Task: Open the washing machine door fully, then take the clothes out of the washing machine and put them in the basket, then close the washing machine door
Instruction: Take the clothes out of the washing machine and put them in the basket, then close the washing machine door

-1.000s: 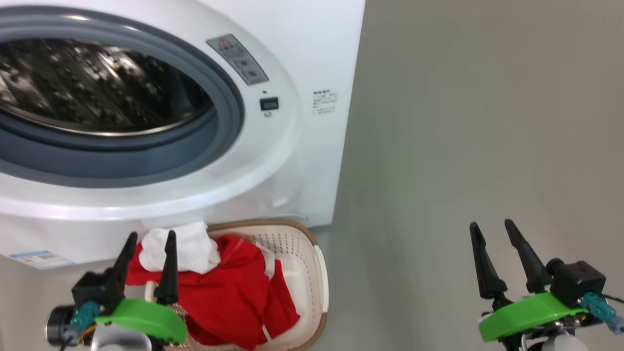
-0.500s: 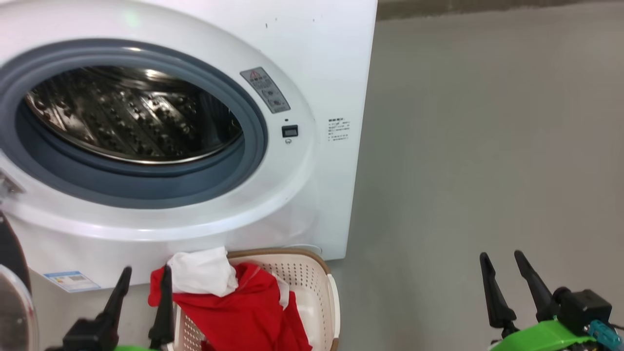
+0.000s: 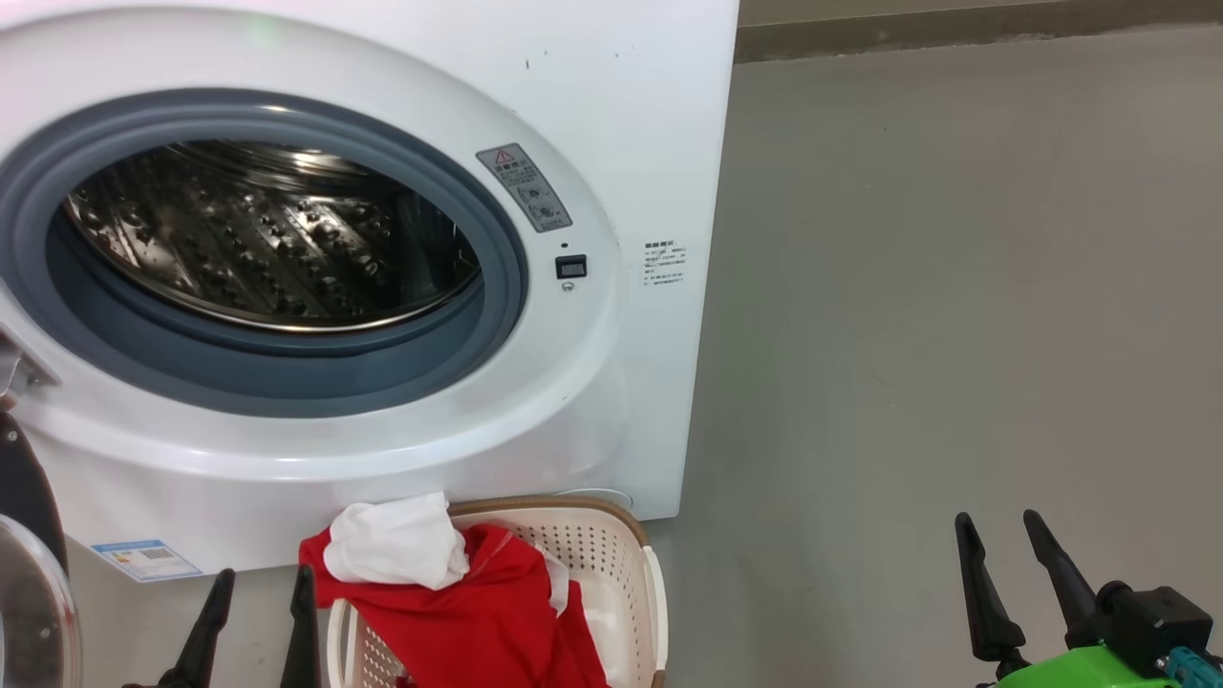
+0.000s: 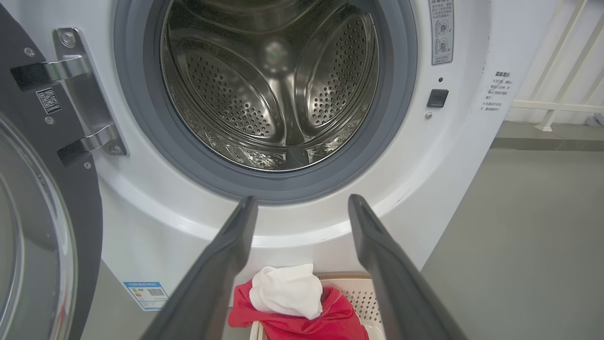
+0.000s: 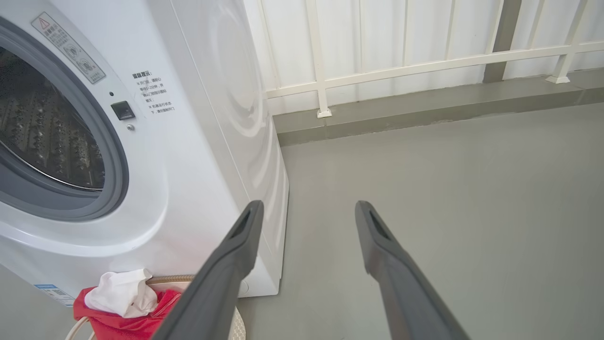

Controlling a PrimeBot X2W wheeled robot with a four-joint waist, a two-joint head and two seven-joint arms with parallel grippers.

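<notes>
**Washing machine door (image 4: 47,212) stands open at the left, clothes (image 3: 478,621) lie in the basket (image 3: 597,559)**

In the left wrist view the door is at the left edge of the frame, swung out on its metal hinge (image 4: 80,89), which is fixed at the left side of the round opening. Its inner side, with the clear glass bowl, is turned toward the right of the frame. Its black rim runs from top to bottom.

The washing machine (image 3: 621,143) takes the upper left of the head view. Its opening faces the camera, with the grey rubber ring (image 3: 502,287) around the perforated steel drum (image 4: 278,85).

The basket stands on the grey floor (image 3: 955,287) at the bottom centre of the head view, just in front of the lower edge of the machine. Its long axis seems to run from the machine down toward the bottom edge of the frame. The red garment is heaped in the left part of the basket and hangs over the left rim. The white cloth (image 3: 396,540) lies on top of it, at the end nearest to the machine. The right part of the basket is bare.

The left gripper (image 3: 266,573) is at the lower left of the head view, fingers pointing up the frame, spread apart and holding nothing. Its tips are just left of the red garment; if they touch it, I cannot tell. The right gripper (image 3: 997,521) is at the lower right, above the floor and well apart from the basket, its fingers also parted and holding nothing
</notes>
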